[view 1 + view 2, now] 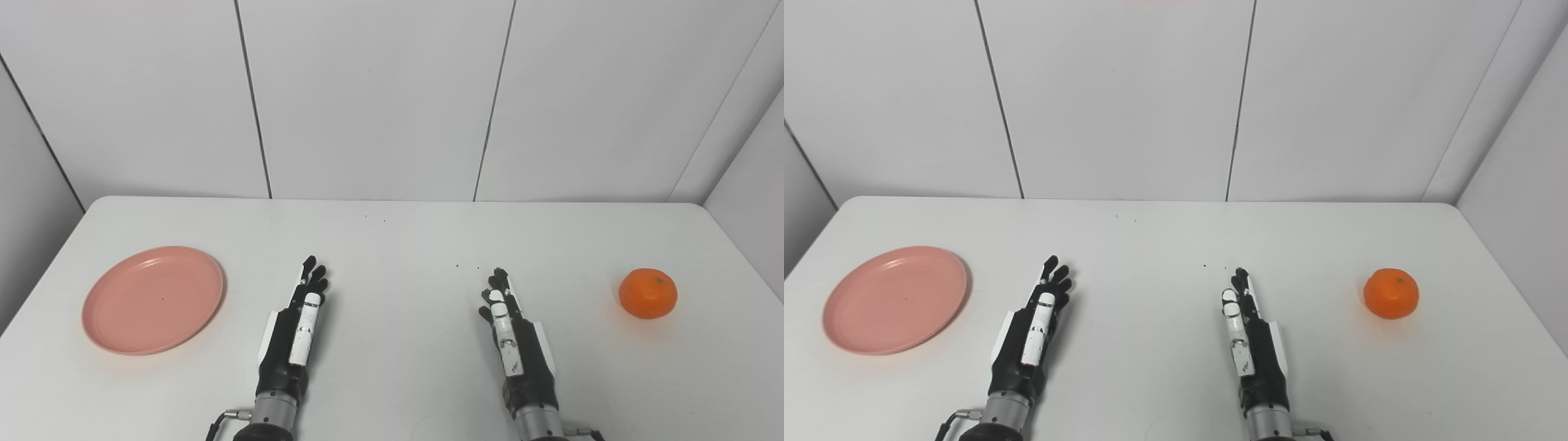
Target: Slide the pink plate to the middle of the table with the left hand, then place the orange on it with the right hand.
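The pink plate (153,299) lies flat on the white table (392,245) at its left side, with nothing on it. The orange (648,293) sits alone near the table's right side. My left hand (297,334) rests near the front centre-left, fingers straight and holding nothing, a short way right of the plate and not touching it. My right hand (513,337) rests at the front centre-right, fingers also stretched forward and empty, well left of the orange.
White wall panels (367,98) stand behind the table's far edge. A few tiny dark specks (465,267) dot the table top between the hands and the wall.
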`<state>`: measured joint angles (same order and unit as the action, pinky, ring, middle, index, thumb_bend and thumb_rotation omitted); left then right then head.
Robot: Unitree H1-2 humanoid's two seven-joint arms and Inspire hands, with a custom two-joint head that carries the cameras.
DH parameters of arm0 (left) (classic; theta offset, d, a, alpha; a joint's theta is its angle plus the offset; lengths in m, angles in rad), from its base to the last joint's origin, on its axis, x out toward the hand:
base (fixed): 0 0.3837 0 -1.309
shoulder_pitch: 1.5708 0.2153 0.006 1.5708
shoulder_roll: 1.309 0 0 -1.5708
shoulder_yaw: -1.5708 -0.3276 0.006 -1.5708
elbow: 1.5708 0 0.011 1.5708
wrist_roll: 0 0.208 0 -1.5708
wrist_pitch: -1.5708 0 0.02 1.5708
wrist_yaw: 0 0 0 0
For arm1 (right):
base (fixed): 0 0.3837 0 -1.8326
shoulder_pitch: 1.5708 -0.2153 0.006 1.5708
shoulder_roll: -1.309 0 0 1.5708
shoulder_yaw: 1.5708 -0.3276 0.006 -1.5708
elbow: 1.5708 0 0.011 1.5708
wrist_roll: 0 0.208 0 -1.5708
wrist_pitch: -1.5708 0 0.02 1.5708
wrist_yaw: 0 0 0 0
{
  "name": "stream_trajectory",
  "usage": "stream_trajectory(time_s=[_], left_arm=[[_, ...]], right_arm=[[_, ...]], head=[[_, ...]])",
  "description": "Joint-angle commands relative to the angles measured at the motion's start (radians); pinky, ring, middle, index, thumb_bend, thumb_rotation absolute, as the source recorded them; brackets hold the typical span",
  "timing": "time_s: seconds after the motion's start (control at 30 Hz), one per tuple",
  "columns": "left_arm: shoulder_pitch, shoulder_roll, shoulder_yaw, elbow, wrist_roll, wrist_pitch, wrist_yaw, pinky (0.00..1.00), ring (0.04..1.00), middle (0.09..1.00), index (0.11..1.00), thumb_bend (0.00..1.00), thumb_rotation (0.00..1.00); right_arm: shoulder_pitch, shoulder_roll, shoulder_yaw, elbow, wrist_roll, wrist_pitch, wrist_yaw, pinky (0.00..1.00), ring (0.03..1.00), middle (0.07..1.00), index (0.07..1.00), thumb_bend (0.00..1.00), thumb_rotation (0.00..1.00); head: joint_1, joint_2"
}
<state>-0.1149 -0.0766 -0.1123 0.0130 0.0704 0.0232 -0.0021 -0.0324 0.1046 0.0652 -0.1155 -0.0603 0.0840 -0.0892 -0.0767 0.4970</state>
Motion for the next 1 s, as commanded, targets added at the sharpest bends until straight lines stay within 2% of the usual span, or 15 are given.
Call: stream_trajectory(time_s=[0.0, 0.97], left_arm=[[-0.023, -0.011, -0.011, -0.009, 0.006, -0.006, -0.003, 0.97, 0.965, 0.973, 0.972, 0.35, 1.00], [-0.017, -0.015, -0.012, -0.009, 0.010, -0.009, 0.002, 0.96, 0.964, 0.974, 0.962, 0.35, 1.00]], right_arm=[[-0.015, 0.000, 0.001, -0.013, -0.004, -0.045, 0.004, 0.94, 0.953, 0.973, 0.979, 0.26, 1.00], [-0.014, 0.002, 0.000, -0.016, 0.005, -0.045, 0.006, 0.95, 0.951, 0.973, 0.981, 0.25, 1.00]], head=[[0.001, 0.001], [0.005, 0.005]])
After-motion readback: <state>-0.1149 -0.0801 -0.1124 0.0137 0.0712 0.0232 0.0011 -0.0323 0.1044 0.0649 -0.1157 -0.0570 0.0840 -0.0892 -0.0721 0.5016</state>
